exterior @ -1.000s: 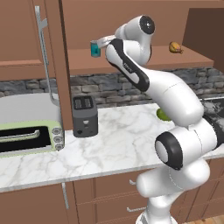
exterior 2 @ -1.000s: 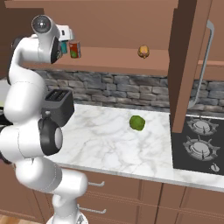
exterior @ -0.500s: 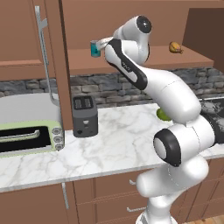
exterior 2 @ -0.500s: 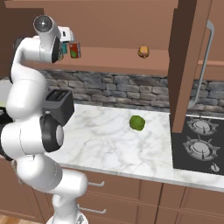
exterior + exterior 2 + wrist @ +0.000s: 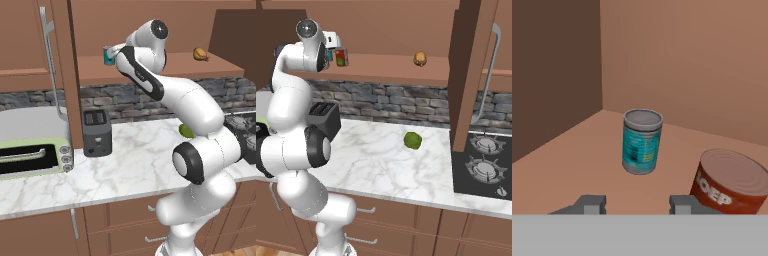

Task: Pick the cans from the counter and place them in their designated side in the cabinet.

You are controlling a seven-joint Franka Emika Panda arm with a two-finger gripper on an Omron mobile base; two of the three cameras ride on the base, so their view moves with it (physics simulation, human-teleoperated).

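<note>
Tool (image 5: pixel 637 204) up at cabinet shelf (image 5: pixel 95 70), fingers apart, pinching nothing. Red can (image 5: pixel 729 184) stands just right of tips, on shelf near teal can (image 5: pixel 641 142). I judge red can placed; next I back out, fetch teal can from shelf.

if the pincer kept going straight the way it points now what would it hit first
Probably the teal-blue can, standing upright almost dead ahead of the pincer. The red can sits off to one side, likely just outside that line.

A teal-blue can (image 5: pixel 642 142) stands upright on the brown shelf (image 5: pixel 567 170); a red can (image 5: pixel 728 183) sits at its four o'clock, apart.
</note>
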